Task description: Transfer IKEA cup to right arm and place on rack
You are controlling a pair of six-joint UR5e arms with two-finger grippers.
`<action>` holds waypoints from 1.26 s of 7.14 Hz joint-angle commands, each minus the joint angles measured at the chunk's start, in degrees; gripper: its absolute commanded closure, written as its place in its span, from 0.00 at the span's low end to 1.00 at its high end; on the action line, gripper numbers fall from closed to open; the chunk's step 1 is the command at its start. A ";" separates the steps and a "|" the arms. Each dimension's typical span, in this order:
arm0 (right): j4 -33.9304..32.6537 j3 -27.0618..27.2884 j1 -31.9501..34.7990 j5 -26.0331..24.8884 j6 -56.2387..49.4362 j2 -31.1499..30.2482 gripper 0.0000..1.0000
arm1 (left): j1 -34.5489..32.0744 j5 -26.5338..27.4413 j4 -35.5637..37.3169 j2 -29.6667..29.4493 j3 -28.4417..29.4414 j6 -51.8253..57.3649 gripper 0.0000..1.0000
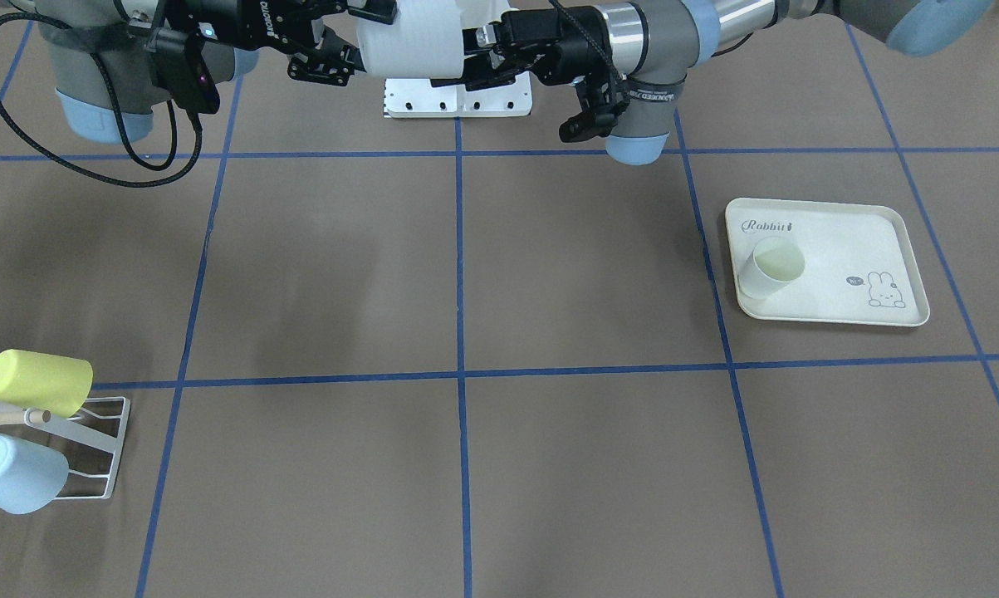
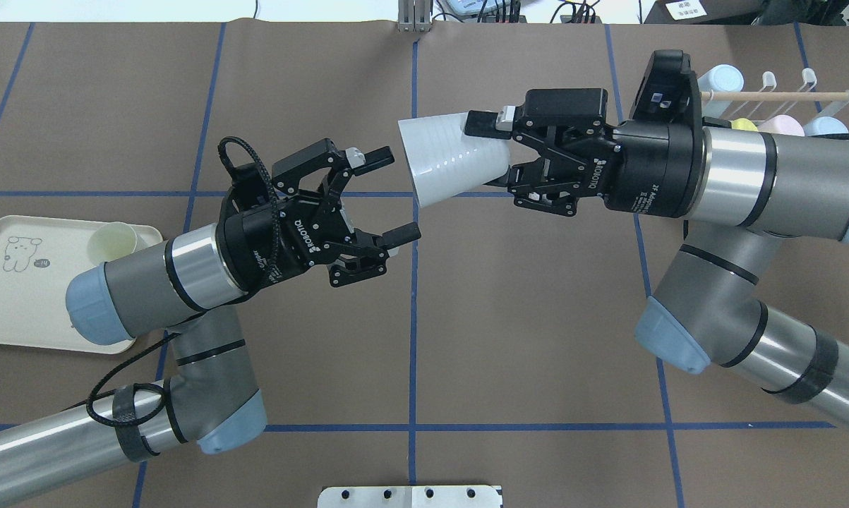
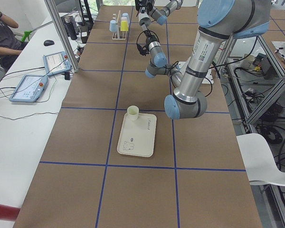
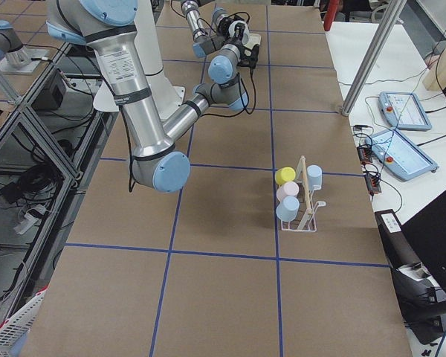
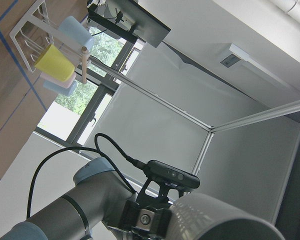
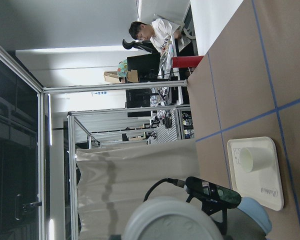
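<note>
Overhead exterior view has the white IKEA cup [image 2: 442, 159] up in the air over the middle of the table [image 2: 537, 317], lying on its side between the two arms. The right gripper [image 2: 498, 150] pinches it at the narrow base end, one finger on the far side and one on the near side of the wall. The cup's wide, open mouth points left, toward the left gripper [image 2: 390, 196].

That left gripper has its fingers spread wide. Its tips sit just beside the cup's rim but do not close on it, and a thin gap shows between them.

The rack [image 1: 119, 436] stands at the far right of the table, well apart from the held cup. A pale wooden dowel [image 2: 777, 94] runs along its top. Cups already hang on its prongs: a yellow cup [image 1: 38, 382], a pale blue cup [image 1: 9, 473] and a pink cup [image 2: 780, 127] among them.

Over on the left side lies a cream rabbit-print tray [image 2: 15, 310], flat on the table. One cream cup [image 2: 113, 240] stands upright in the tray's far corner, partly hidden by the left arm from above.

A person [image 3: 0, 33] sits at the side bench beyond the table's far edge.
</note>
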 commanded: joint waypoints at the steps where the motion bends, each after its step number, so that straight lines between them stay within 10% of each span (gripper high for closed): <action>1: -0.08 -1.30 1.97 -4.52 -2.57 -1.25 0.70 | -3.04 -0.59 0.05 4.04 -0.02 0.15 0.00; 5: -1.48 -15.59 17.58 3.70 -25.66 -5.75 0.70 | -12.71 -9.45 1.63 6.43 4.09 0.50 0.00; 9: -29.54 -16.42 32.81 16.55 -57.09 -3.02 0.70 | -13.60 -12.80 4.87 6.52 4.64 9.08 0.00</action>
